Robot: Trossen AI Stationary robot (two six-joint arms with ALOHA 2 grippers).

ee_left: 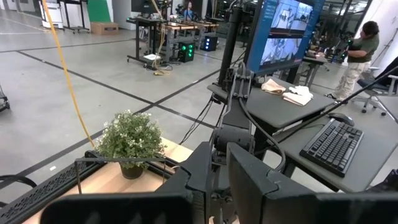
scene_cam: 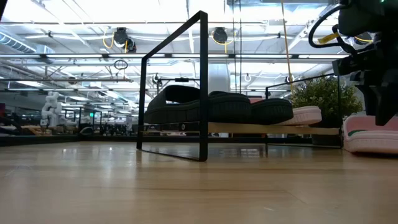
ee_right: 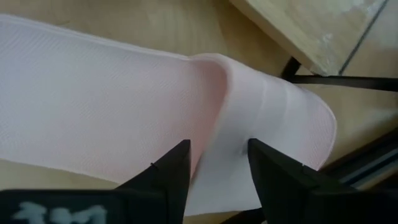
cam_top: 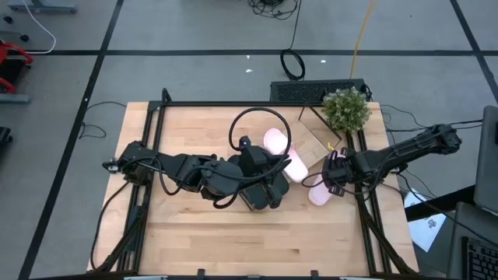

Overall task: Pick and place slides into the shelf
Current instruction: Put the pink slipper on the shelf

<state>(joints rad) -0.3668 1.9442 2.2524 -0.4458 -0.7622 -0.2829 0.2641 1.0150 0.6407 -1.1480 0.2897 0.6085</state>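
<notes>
The right gripper [ee_right: 214, 165] is positioned over a pink slide [ee_right: 124, 112] lying on the table beside the shelf [cam_top: 315, 141] (fingers apart, straddling its strap). The left gripper [cam_top: 264, 190] hovers near the shelf; finger state cannot be determined.

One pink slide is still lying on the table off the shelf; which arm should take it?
Right. The right gripper already straddles that pink slide's strap with open fingers, beside the shelf. The left gripper sits over the shelf's black slides.
</notes>
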